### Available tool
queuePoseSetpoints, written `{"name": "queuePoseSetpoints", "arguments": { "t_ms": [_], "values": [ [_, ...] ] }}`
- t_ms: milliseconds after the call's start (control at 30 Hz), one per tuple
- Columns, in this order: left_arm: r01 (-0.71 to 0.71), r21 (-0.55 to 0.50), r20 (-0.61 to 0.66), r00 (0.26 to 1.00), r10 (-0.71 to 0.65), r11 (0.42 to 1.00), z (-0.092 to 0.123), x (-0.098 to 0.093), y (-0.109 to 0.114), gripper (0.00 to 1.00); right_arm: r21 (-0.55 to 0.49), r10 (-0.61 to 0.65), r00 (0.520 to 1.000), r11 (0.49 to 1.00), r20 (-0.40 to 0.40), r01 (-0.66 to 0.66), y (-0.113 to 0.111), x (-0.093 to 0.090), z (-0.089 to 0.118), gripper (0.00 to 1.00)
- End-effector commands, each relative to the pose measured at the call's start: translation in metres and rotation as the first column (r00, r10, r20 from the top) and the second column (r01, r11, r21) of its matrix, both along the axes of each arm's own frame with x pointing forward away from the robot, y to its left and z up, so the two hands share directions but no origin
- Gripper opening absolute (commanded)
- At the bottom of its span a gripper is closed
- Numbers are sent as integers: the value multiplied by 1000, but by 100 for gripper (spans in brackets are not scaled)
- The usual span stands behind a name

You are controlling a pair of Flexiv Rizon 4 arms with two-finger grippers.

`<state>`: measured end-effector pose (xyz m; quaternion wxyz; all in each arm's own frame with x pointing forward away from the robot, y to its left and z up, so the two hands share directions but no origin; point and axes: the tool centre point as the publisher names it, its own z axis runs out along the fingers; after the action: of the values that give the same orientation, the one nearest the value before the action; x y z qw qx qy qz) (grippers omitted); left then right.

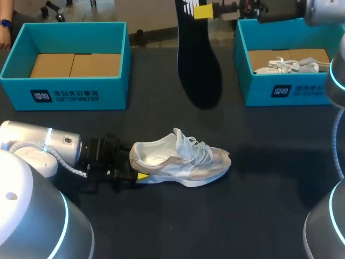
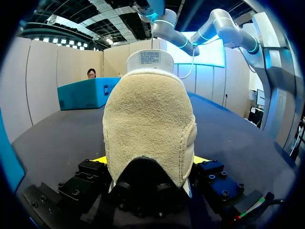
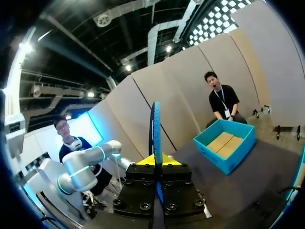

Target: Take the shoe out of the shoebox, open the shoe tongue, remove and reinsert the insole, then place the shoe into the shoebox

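A white and beige shoe [image 1: 180, 159] lies on its sole on the dark table, toe pointing right. Its suede heel [image 2: 147, 129] fills the space between my left gripper's [image 2: 151, 160] fingers, whose yellow tips press it from both sides. That left gripper [image 1: 137, 168] is low on the table, behind the heel. High over the table's far side, my right gripper [image 1: 204, 11] is shut on the top of a dark insole [image 1: 199, 65], which hangs down from it. In the right wrist view the insole [image 3: 156, 129] stands edge-on between the fingers of the right gripper [image 3: 156, 162].
An open teal shoebox [image 1: 70, 94] with a cardboard floor stands at the back left. A second teal shoebox [image 1: 285, 91] at the back right holds another white shoe [image 1: 288, 66]. The dark table [image 1: 259, 216] lies bare in front of the shoe.
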<state>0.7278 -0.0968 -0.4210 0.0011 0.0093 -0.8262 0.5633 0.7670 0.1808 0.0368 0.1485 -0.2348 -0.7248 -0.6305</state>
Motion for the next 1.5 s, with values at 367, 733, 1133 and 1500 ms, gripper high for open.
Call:
{"name": "queuePoseSetpoints", "arguments": {
  "t_ms": [367, 733, 1133, 1500],
  "values": [
    [2, 3, 0, 1000, -2, 1000, -4, 1, -2, 0, 4, -40, 990, 999, -135, 41, 1, -62, 24, 0],
    [2, 3, 0, 1000, -2, 1000, -4, 1, -2, 0, -9, -68, 982, 998, -174, 67, -9, -105, 24, 0],
    [2, 3, 0, 1000, -2, 1000, -4, 1, -2, 0, 14, -89, 974, 995, -207, 94, -13, -130, 8, 0],
    [2, 3, 0, 1000, -2, 1000, -4, 1, -2, 0, -7, -100, 967, 995, -234, 102, -10, -140, -7, 0]
  ]
}}
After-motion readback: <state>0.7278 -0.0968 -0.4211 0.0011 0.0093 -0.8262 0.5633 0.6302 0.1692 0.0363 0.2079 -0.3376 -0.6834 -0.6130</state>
